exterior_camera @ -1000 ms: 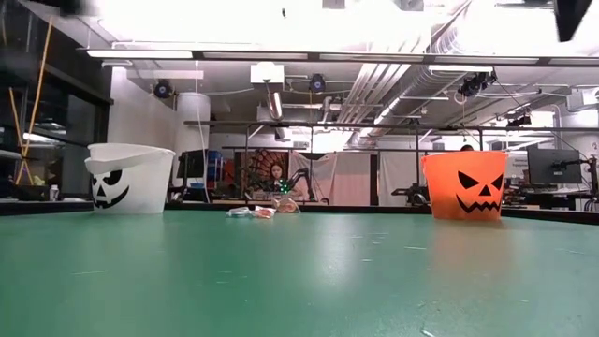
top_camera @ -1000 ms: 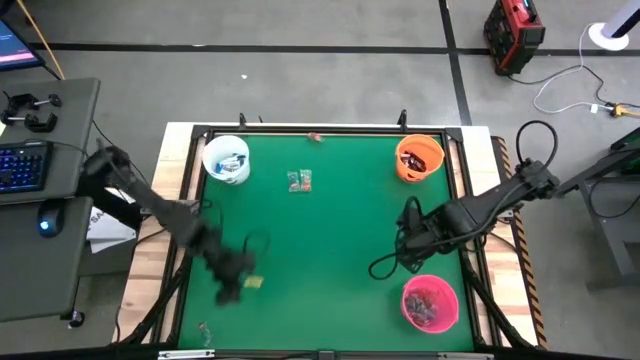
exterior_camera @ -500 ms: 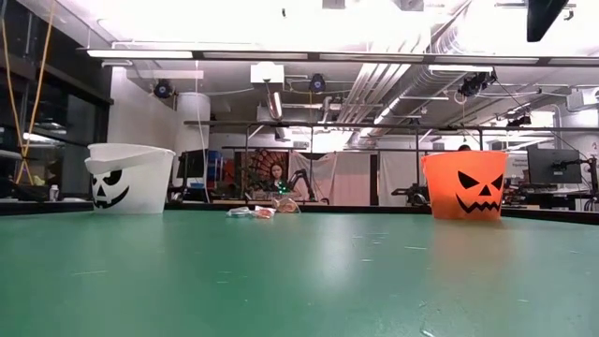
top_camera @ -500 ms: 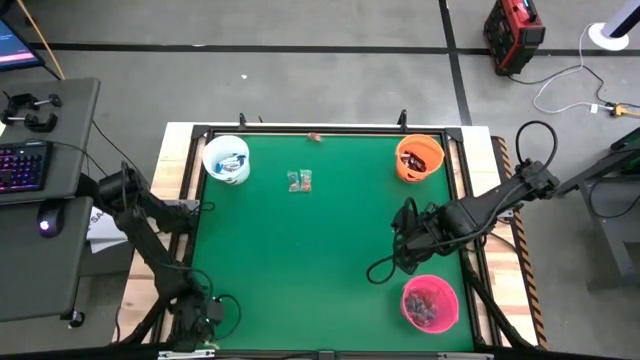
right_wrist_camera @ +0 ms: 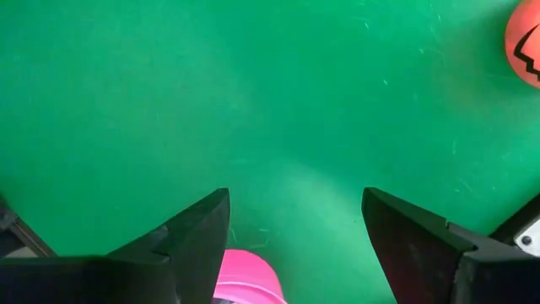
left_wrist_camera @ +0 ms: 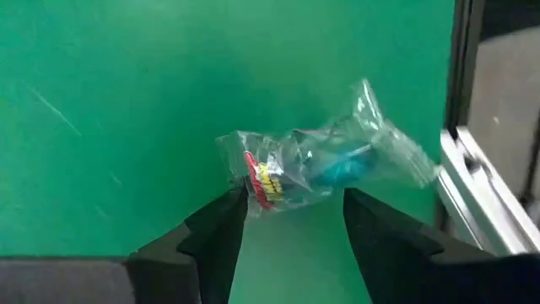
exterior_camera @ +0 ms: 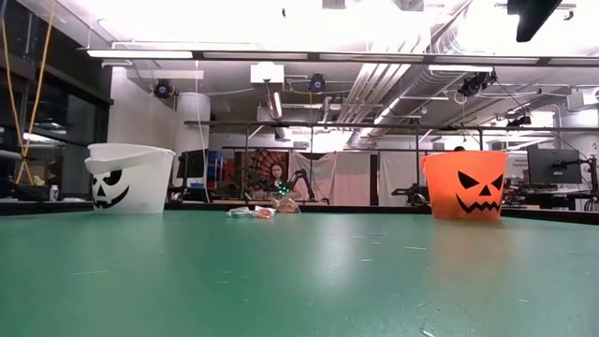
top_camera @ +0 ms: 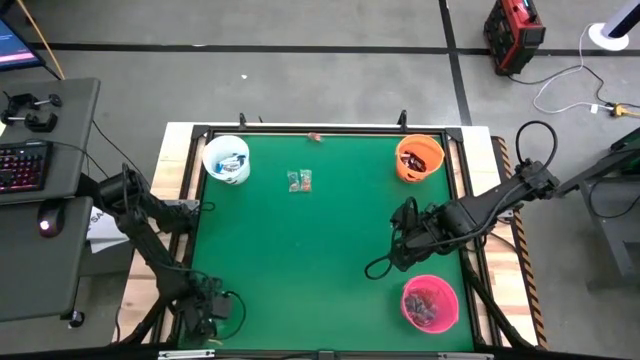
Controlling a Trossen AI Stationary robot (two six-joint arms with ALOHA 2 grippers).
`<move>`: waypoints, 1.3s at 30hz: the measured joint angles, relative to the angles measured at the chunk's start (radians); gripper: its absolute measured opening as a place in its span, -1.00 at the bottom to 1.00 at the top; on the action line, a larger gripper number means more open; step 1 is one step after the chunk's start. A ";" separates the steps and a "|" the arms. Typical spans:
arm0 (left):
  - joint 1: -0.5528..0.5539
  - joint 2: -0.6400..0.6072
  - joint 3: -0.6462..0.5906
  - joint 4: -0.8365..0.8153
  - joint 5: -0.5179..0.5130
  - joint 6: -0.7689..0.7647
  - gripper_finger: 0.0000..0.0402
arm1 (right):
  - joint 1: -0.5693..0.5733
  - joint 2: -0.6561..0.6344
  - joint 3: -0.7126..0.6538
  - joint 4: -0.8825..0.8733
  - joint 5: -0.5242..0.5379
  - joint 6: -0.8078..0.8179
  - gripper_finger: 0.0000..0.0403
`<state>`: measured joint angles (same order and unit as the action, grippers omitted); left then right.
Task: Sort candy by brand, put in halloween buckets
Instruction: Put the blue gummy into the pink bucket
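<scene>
My left gripper is at the table's near left corner, open. In the left wrist view a clear greenish candy with a red-and-yellow label lies on the green mat just ahead of its fingertips, one finger to each side. My right gripper hangs open above the mat between the orange bucket and the pink bucket. In the right wrist view the pink bucket's rim shows between the fingers. The white bucket stands at the far left. A few candies lie on the mat.
One more candy lies at the far edge. The table's dark frame runs close beside the candy at the left gripper. The low view shows the white bucket, the orange bucket and candies between them. Open green mat lies mid-table.
My left arm has swung fast from the left middle of the mat toward the table's near left corner and now stands over the candy there. My right gripper has drifted slightly toward the table's left side. The buckets and loose candies have stayed put.
</scene>
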<state>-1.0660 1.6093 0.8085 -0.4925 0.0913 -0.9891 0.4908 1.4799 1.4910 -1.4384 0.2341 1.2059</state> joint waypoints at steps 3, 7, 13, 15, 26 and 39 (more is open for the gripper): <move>0.023 0.001 -0.001 0.001 -0.085 0.047 -0.09 | 0.000 0.000 0.000 0.000 0.000 0.002 0.31; 0.082 0.003 -0.003 -0.003 -0.187 0.129 -0.37 | 0.000 0.000 0.000 0.000 0.000 0.002 0.31; 0.227 0.001 -0.006 0.021 -0.264 0.251 -0.95 | 0.000 0.000 0.000 0.001 0.000 0.028 0.31; 0.286 -0.015 -0.004 0.024 -0.279 0.289 -0.95 | 0.000 0.000 0.000 0.015 0.000 0.027 0.31; 0.618 -0.091 0.274 0.177 -0.377 0.788 -1.00 | 0.001 -0.092 0.169 0.039 0.230 -0.009 0.31; 0.767 0.339 0.744 0.378 -0.277 1.039 -1.00 | -0.001 -0.153 0.225 0.030 0.368 -0.029 0.31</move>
<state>-0.2985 1.9481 1.5522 -0.1142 -0.1855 0.0498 0.4900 1.3274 1.7157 -1.4086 0.6022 1.1774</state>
